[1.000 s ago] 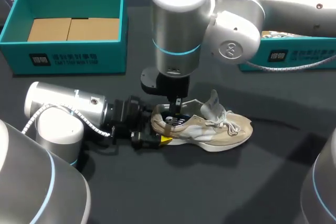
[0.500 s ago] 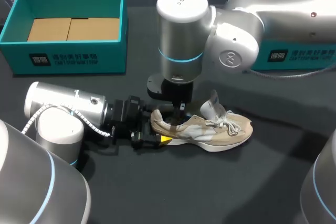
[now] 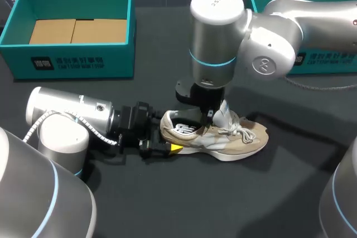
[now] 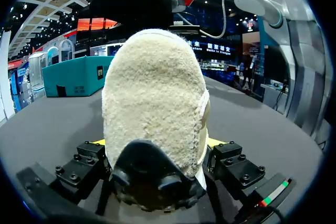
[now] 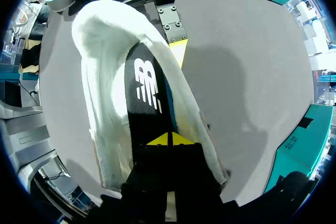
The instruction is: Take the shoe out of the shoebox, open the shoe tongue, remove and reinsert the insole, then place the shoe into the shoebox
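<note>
Firmly, the left gripper (image 4: 157,145) is clamped on the heel of the shoe (image 3: 223,135), one yellow tip at either side. The right gripper (image 5: 170,140) hangs over the shoe's mouth, tips pressed together above the black insole (image 5: 144,85); whether they touch it I cannot tell. The shoe lies on its sole near the middle of the table (image 3: 167,204), well apart from the box (image 3: 75,59) at the far left corner. In the head view most of its fingers show below the right wrist.
</note>
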